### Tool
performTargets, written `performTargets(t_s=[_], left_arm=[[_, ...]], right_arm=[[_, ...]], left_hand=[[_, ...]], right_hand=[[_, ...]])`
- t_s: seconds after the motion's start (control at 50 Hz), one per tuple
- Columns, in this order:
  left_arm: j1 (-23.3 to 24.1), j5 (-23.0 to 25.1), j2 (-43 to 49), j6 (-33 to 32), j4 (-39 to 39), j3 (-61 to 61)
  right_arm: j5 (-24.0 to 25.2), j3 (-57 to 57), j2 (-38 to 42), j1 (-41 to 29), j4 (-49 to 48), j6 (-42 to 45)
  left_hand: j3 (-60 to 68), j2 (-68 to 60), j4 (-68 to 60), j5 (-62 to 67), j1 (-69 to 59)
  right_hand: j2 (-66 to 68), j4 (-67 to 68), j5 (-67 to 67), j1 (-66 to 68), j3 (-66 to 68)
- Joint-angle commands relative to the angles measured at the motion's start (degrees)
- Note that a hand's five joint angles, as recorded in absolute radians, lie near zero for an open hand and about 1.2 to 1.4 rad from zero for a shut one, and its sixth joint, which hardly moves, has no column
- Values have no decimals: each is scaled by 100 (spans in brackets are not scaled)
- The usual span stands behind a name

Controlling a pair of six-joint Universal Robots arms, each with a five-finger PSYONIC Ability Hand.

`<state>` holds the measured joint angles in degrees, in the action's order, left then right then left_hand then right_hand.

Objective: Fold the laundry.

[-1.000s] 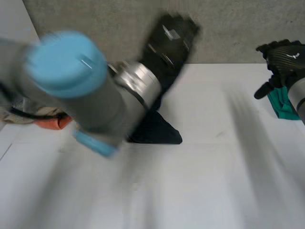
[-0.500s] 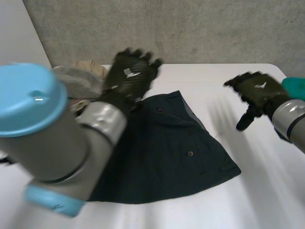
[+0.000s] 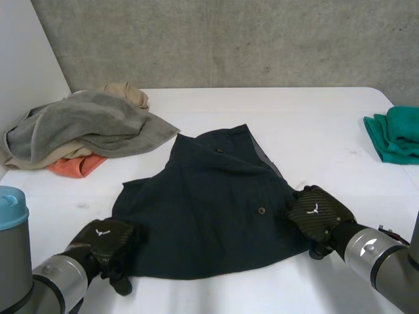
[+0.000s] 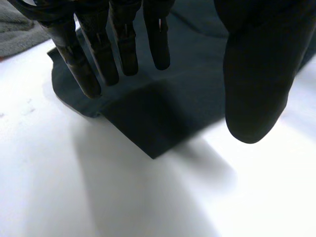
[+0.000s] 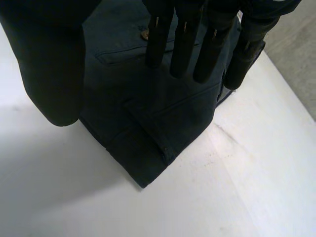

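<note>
Garment, dark navy (image 3: 216, 209) — spread flat on white table (image 3: 314, 118), lying between the two hands. Left hand (image 3: 98, 245): over the garment's near-left corner, fingers (image 4: 126, 44) straight, thumb apart, holding nothing. Right hand (image 3: 319, 214): over the near-right corner, fingers (image 5: 185, 44) straight, thumb apart, nothing held; button (image 5: 144, 35) at its fingertips. Grey towel (image 3: 85, 124) heaped on orange cloth (image 3: 75, 167), well beyond the left hand. Teal cloth (image 3: 399, 134) — well beyond the right hand, by the table edge. Concrete wall (image 3: 229, 39) behind the table.
</note>
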<state>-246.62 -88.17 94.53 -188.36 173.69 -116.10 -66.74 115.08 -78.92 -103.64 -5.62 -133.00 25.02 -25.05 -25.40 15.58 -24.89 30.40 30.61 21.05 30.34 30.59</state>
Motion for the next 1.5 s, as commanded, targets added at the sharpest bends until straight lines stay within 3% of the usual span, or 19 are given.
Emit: performTargets(t_s=[0.02,0.22,0.26,0.28,0.34,0.36,0.44,0.5,0.6,0.66,0.86,1.02,1.22,1.4,1.44,1.48,1.5], left_arm=[[-1,-51,267,-218,560,-18],[87,-227,698,-447,947,35],[105,-227,821,-543,1044,43],[114,-227,847,-570,1070,43],[158,-245,962,-737,1132,78],[166,-254,962,-772,1140,87],[184,-350,839,-939,1088,219],[263,-350,313,-922,930,368],[377,-351,-1249,-808,421,1253],[377,-376,-1848,-746,131,2008],[-53,-385,-2132,-623,-397,4612],[-580,-298,-1026,-298,-424,5826],[-493,-69,1171,-95,199,6205],[-616,-148,3377,-113,806,6389],[-668,-175,3712,-148,798,6398],[-695,-192,3835,-174,789,6354],[-712,-192,3853,-201,780,6293]], right_arm=[[170,243,148,55,-527,-103],[161,331,553,63,-1002,-130],[161,340,623,63,-1090,-130],[179,331,632,63,-1116,-138],[188,340,632,90,-1239,-147],[196,340,623,90,-1266,-147],[197,340,404,72,-1292,-235],[214,200,-298,63,-1091,-410],[223,-905,-1703,-7,110,-1191],[232,-1835,-2144,28,717,-1587],[179,-4940,-2032,54,1547,-2695],[-58,-6120,-899,-314,1599,-3144],[-1077,-6059,920,-1017,968,-2960],[-1965,-6006,2494,-1378,132,-2898],[-2088,-5997,2732,-1396,184,-2951],[-2106,-5980,2820,-1396,280,-3082],[-2089,-5954,2864,-1396,420,-3283]], left_hand=[[571,-568,-533,515,-584],[1227,-1224,-1189,1171,-1240],[1730,-1727,-1692,1674,-1743],[2048,-2046,-2011,1992,-2061],[4464,-4461,-4426,4408,-4477],[5487,-5485,-5450,5432,-5501],[5498,-5495,-5460,5442,-5511],[5498,-5495,-5460,5442,-5511],[5498,-5495,-5460,5442,-5511],[5498,-5495,-5460,5442,-5511],[5498,-5495,-5460,5442,-5511],[5498,-5495,-5460,5442,-5511],[5498,-5495,-5460,5442,-5511],[5498,-5495,-5460,5442,-5511],[5498,-5495,-5460,5442,-5511],[5498,-5495,-5460,5442,-5511],[5498,-5495,-5460,5442,-5511]], right_hand=[[735,713,670,741,715],[1055,1034,990,1061,1036],[1658,1637,1593,1664,1639],[1994,1973,1929,2000,1975],[4949,4928,4884,4955,4930],[4960,4939,4895,4966,4941],[4960,4939,4895,4966,4941],[4960,4939,4895,4966,4941],[4960,4939,4895,4966,4941],[4960,4939,4895,4966,4941],[4960,4939,4895,4966,4941],[4960,4939,4895,4966,4941],[4960,4939,4895,4966,4941],[4960,4939,4895,4966,4941],[369,348,305,376,350],[-1711,-1732,-1776,-1705,-1731],[-2037,-2058,-2101,-2030,-2056]])
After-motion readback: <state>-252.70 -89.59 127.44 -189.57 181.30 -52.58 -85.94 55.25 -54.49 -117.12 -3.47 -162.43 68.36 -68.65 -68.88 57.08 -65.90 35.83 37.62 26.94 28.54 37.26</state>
